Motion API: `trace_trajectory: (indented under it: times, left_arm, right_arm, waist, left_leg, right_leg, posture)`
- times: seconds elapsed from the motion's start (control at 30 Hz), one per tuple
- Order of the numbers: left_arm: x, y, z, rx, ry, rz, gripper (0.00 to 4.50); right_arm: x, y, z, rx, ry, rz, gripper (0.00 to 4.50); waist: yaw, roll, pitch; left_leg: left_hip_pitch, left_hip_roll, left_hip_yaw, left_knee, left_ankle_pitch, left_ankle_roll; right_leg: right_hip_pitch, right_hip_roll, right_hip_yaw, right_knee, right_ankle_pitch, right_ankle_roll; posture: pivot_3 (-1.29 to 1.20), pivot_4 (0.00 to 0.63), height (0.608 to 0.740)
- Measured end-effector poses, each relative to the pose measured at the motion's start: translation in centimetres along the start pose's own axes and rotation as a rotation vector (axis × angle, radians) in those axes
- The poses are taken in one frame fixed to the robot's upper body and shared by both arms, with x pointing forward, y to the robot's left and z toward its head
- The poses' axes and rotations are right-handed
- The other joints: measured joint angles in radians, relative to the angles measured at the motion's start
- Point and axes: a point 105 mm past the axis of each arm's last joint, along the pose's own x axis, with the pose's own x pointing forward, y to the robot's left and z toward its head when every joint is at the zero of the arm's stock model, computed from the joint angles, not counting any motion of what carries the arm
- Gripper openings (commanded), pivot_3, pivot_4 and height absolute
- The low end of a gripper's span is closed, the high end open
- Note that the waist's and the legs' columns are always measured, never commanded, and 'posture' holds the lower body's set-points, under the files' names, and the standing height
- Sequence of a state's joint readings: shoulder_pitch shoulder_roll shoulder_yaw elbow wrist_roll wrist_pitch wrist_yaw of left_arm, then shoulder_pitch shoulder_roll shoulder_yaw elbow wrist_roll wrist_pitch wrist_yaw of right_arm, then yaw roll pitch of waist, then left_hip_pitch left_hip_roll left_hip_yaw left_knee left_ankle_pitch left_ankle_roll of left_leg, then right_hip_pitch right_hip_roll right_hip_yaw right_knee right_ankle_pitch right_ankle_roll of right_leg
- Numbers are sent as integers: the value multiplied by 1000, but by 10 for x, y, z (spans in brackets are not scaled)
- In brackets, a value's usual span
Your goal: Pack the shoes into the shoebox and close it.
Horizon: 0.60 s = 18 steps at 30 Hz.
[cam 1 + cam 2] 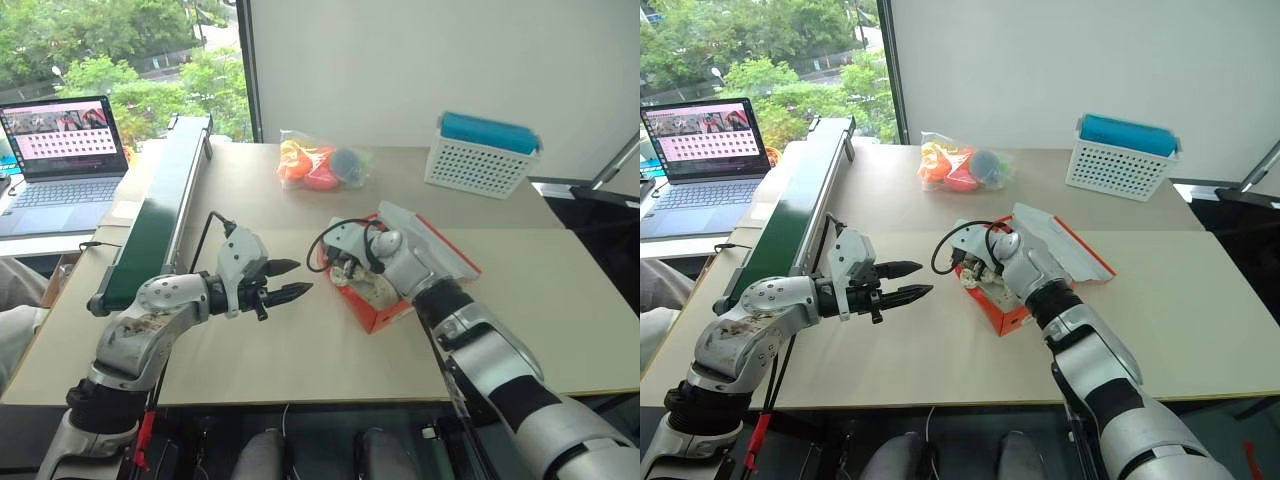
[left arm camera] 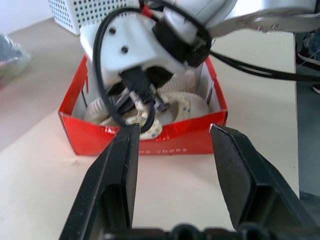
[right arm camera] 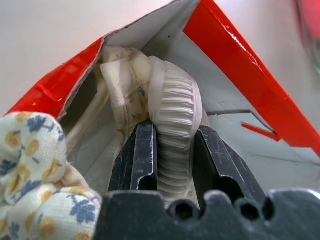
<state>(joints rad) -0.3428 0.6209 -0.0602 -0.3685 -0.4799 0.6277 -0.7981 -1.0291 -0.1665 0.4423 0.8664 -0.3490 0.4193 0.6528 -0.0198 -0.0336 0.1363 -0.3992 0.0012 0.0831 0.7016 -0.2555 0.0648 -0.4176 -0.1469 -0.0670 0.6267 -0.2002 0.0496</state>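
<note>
The shoebox (image 1: pixel 372 312) sits open at table centre, lid (image 1: pixel 430 240) raised on its far right side. Both shoes (image 2: pixel 192 102) lie inside. The right gripper (image 3: pixel 172 165) reaches into the box, fingers clamped on one shoe's ribbed sole (image 3: pixel 175 110). The left gripper (image 1: pixel 290 280) hovers left of the box, fingers parted and empty.

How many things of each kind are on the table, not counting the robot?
Red shoebox: 1
Shoes in the box: 2
Clear bag of toys: 1
White basket with a blue top: 1
Green conveyor belt: 1
Total: 6
</note>
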Motion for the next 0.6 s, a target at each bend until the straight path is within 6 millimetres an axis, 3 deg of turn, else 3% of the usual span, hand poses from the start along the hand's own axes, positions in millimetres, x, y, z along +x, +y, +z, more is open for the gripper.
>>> trace_trajectory:
  times: [0.2, 0.37, 0.5, 0.6]
  left_arm:
    - [-5, 1, 4, 2, 4, 13, 2355]
    - [-7, 2, 6, 5, 0, 21, 2355]
    - [-7, 1, 6, 6, -1, 21, 2355]
    - [-7, 2, 7, 8, -2, 21, 2355]
  right_arm:
    - [6, 5, -2, 175, -34, 50, 739]
    - [5, 6, 6, 353, -83, 95, 739]
    - [-7, -9, 13, 489, -119, 114, 739]
    - [-23, -23, 10, 599, -126, 132, 739]
  waist:
    - [1, -3, -10]
    - [-3, -3, -10]
    - [-4, 0, -7]
    - [0, 11, 3]
  left_leg:
    - [6, 4, 0, -7, 1, -7]
    - [6, 14, 0, -8, -2, -15]
    - [-1, 17, 0, -8, -1, -17]
    - [-9, 17, 0, -7, 4, -10]
  right_leg:
    - [1, 2, 0, 2, -6, -10]
    - [-1, 14, 1, 3, -6, -18]
    - [-5, 18, 0, 6, -6, -26]
    - [-12, 18, 0, 7, -6, -27]
  posture:
    - [0, 150, 699]
    - [0, 150, 699]
    - [0, 150, 699]
    - [0, 150, 699]
